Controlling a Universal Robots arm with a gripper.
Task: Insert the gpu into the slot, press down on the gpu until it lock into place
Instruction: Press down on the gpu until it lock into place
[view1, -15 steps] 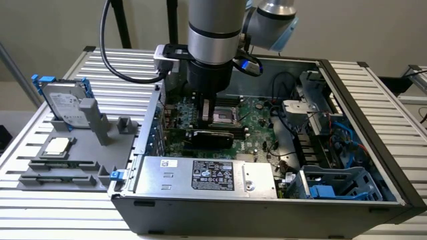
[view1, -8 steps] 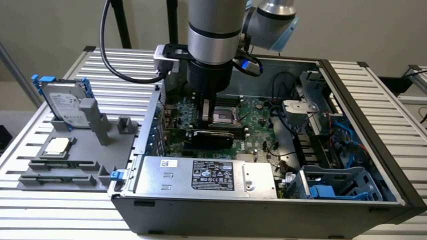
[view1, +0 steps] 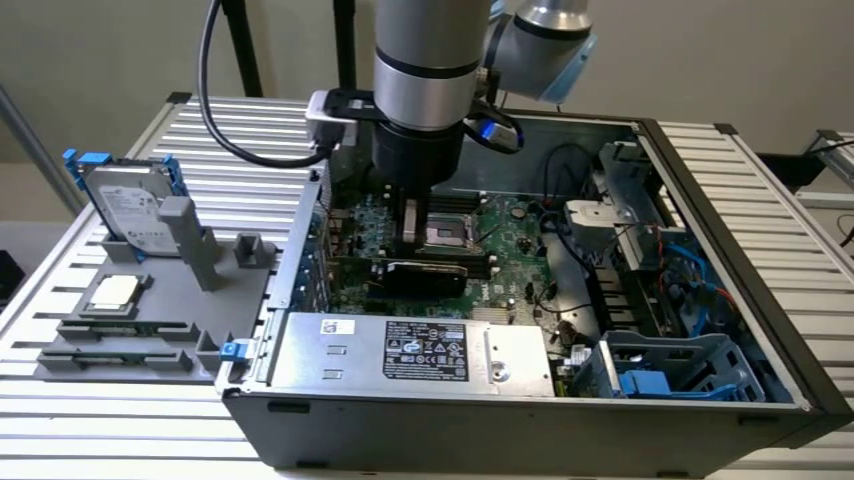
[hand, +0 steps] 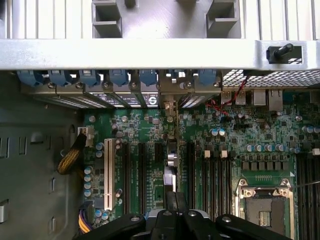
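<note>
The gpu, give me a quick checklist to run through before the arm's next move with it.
1. The hand is shut: ok.
2. The gpu stands upright on the motherboard, directly beneath the hand: ok.
3. The gpu is fully seated and locked in the slot: cannot tell, the slot is hidden under the card.
4. The hand grips the card rather than only pressing on it: cannot tell.
5. The yellow cable bundle lies apart from the card: ok.
</note>
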